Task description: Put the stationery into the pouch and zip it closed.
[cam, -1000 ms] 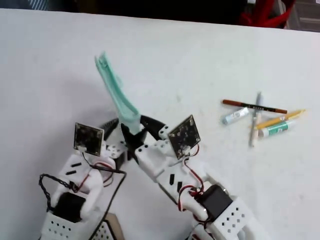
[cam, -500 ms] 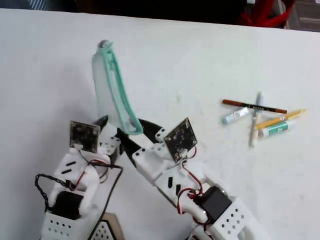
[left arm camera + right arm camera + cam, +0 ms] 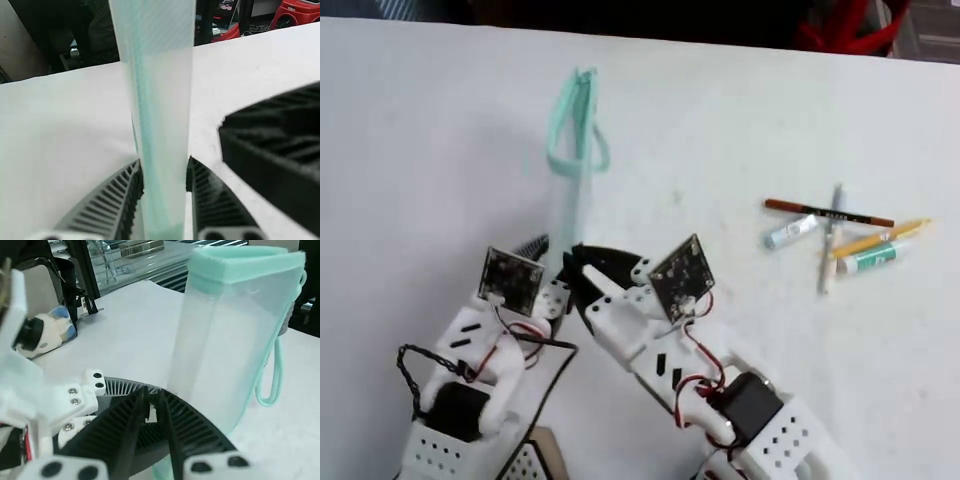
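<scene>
The pouch point(image 3: 570, 170) is showing a see-through, frosted body, with a mint-green band along its edge and a mint-green loop. The table point(image 3: 740, 110) under the pouch is showing plain white. At the pouch, the left gripper point(image 3: 165, 172) is showing black, ridged jaws. The right gripper point(image 3: 152, 392) just beside the pouch is showing the same ridged black. The left arm point(image 3: 470, 345) and the right arm point(image 3: 630, 325) are wearing white shells and trailing red and black wires. Well apart from the pouch, the stationery is showing mixed colours: a brown pen point(image 3: 828, 213) with an orange end, a yellow pen point(image 3: 885, 236), a pale grey pen point(image 3: 828, 272), a light blue tube point(image 3: 790, 231) and a green-and-white tube point(image 3: 870, 258).
</scene>
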